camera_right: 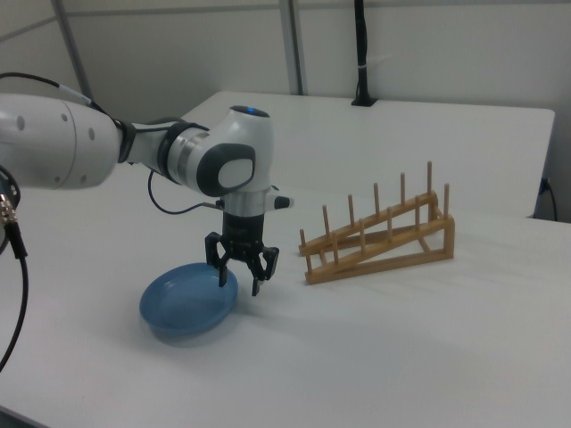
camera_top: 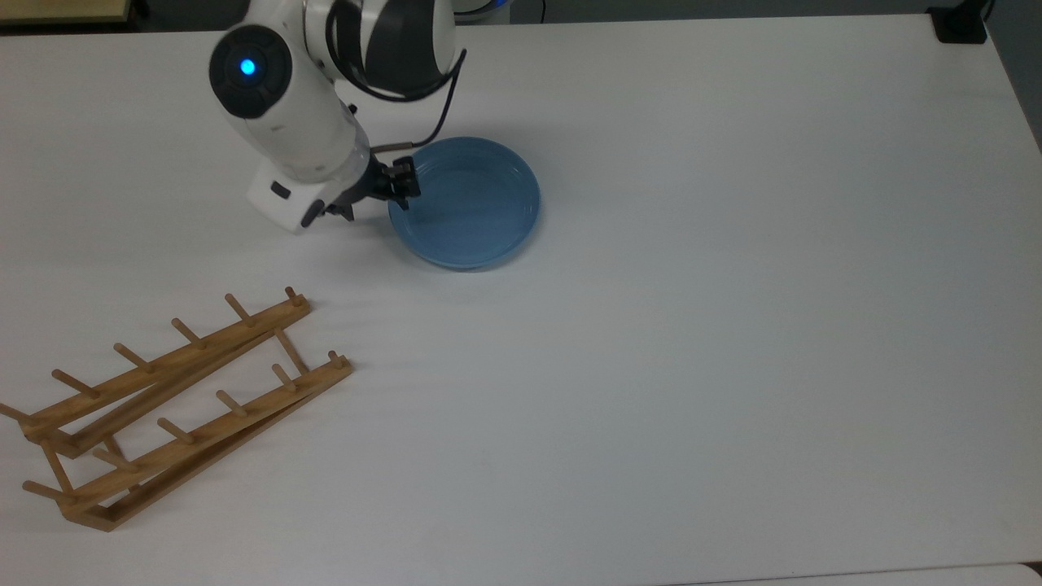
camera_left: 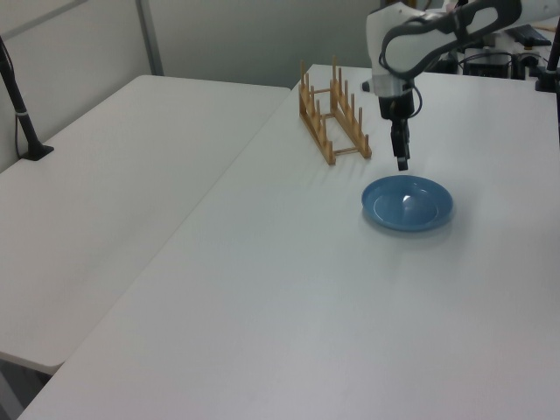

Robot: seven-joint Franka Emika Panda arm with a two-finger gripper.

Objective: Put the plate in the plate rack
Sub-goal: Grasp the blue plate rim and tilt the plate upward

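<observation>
plate [camera_top: 476, 207]: plain glossy light blue | plate rack [camera_top: 175, 399]: light-brown wood | gripper [camera_right: 239, 283]: black | arm [camera_top: 301, 138]: white, dark joints, blue light at upper left | table [camera_top: 733, 325]: plain white

Plate [camera_top: 468, 203] flat on the counter [camera_top: 733, 325]; plate rack [camera_top: 175, 403] well apart toward the top view's lower left; gripper [camera_right: 238, 280] above the plate's rack-side rim.

White table [camera_top: 733, 366], matte. Carries light-blue plate [camera_top: 468, 203] lying flat at about 11 o'clock from table centre in the top view, and wooden plate rack [camera_top: 175, 403] at 8 o'clock, well apart from plate.
</observation>
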